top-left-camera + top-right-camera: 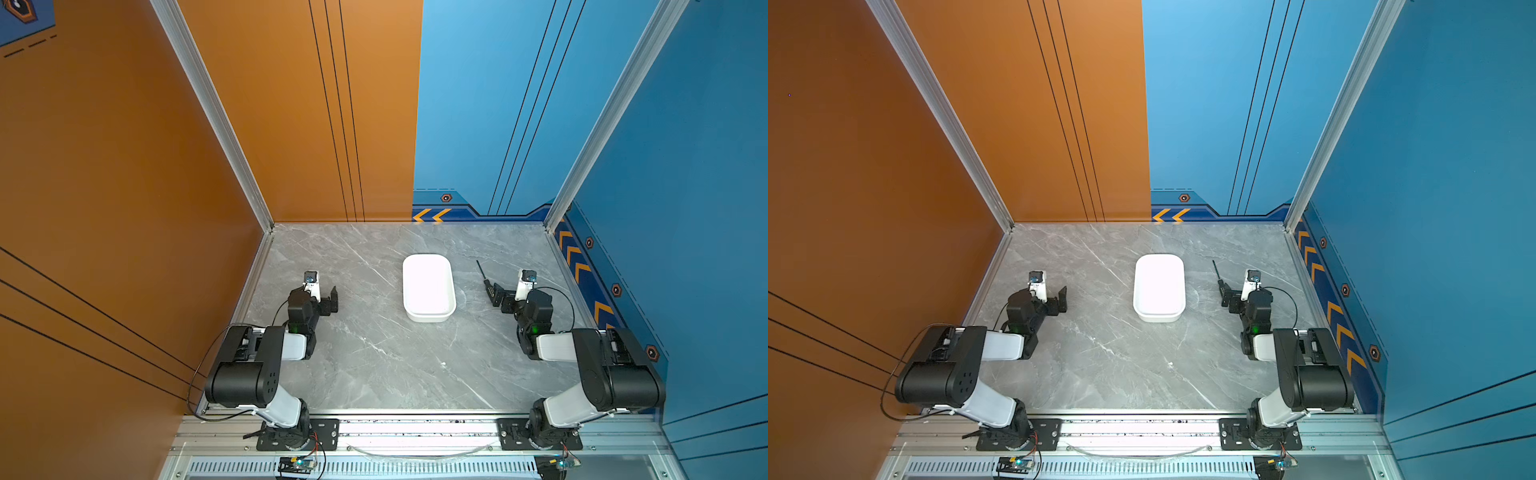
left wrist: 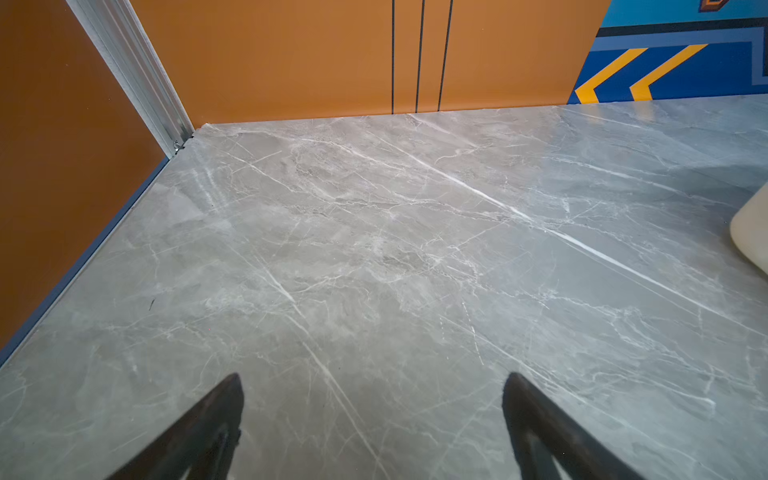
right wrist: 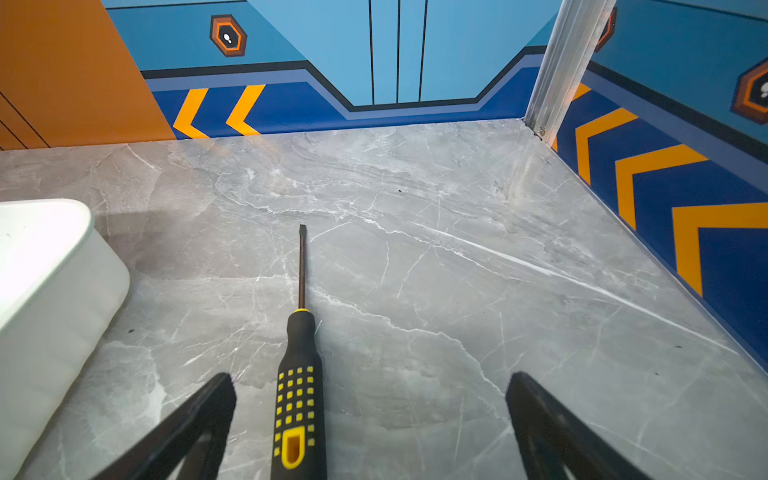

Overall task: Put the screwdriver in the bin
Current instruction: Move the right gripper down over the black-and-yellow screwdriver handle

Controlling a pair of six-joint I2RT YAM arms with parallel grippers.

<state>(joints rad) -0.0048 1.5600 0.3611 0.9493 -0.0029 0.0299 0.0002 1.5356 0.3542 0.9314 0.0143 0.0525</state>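
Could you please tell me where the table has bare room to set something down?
Widest: the table in front of the bin, out to its near edge. Also free: the strip between bin and back wall, and between the left end effector and bin. Crowded: right of the bin, where the screwdriver lies between the jaws of the open right end effector.

Light bright and even, from overhead. Bin is blown out to flat white in both top views, and its inner detail is lost. Worktop carries a pale sheen along its near edge. Shadows are soft. A faint grey patch lies beside the bin in the right wrist view. Both wrist views bow straight lines toward the edges. Claw fingers are soft-edged close to the lens. Screwdriver is sharp. Top views are slightly soft throughout.
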